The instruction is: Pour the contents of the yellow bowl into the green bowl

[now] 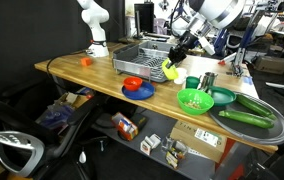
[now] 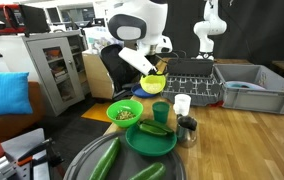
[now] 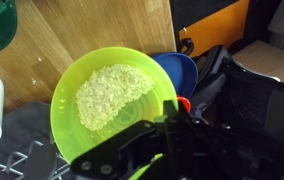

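Observation:
My gripper (image 1: 175,63) is shut on the rim of the yellow bowl (image 1: 170,72) and holds it in the air above the table, beside the dish rack. The bowl also shows in an exterior view (image 2: 154,85). In the wrist view the yellow bowl (image 3: 102,95) is tipped and holds pale crumbly bits; my gripper (image 3: 172,122) pinches its near rim. The green bowl (image 1: 194,100) stands on the table in front of and below it, apart from it. In an exterior view the green bowl (image 2: 125,112) has some brownish bits inside.
A dish rack (image 1: 142,55), a blue plate (image 1: 140,91) with a red bowl (image 1: 132,82), a white cup (image 1: 191,82), a shiny metal cup (image 1: 208,80), a teal bowl (image 1: 223,97) and a tray of cucumbers (image 1: 248,113) share the table. A grey bin (image 2: 247,88) stands behind.

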Controlling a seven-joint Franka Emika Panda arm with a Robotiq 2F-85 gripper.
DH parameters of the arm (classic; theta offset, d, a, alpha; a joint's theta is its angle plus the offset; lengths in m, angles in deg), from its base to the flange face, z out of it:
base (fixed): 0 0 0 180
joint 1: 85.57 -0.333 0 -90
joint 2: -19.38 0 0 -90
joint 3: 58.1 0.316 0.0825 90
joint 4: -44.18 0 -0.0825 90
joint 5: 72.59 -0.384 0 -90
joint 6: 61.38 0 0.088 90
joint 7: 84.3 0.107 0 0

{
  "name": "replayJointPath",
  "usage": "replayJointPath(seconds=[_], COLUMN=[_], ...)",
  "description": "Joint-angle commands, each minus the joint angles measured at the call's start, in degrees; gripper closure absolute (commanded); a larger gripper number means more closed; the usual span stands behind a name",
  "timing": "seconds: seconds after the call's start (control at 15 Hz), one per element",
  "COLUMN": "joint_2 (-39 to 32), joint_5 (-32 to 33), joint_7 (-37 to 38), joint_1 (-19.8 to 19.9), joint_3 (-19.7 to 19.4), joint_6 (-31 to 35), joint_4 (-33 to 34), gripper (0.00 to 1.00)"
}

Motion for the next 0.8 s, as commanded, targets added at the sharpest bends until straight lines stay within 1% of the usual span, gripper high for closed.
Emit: replayJointPath(seconds=[0.0, 0.07, 0.13, 0.2, 0.6, 0.67, 0.73], joint_2=[-0.4, -0.4, -0.1, -0.1, -0.1, -0.2, -0.3], joint_5=[-6.6, -7.8, -6.2, -6.5, -6.3, -6.3, -6.2], joint_7=[-5.7, -6.2, -4.3, -4.6, -4.4, -4.4, -4.6], joint_1=[1.0, 0.1, -1.8, -2.0, -2.9, -2.9, -2.7], joint_3=[0.1, -0.9, -2.6, -2.9, -3.6, -3.6, -3.7], joint_6=[-3.5, -2.3, -2.3, -2.3, -2.2, -2.2, -3.2], joint_4=[0.7, 0.4, 0.4, 0.4, 0.3, 0.4, 0.6], gripper=[0.99, 0.99, 0.99, 0.97, 0.97, 0.99, 0.99])
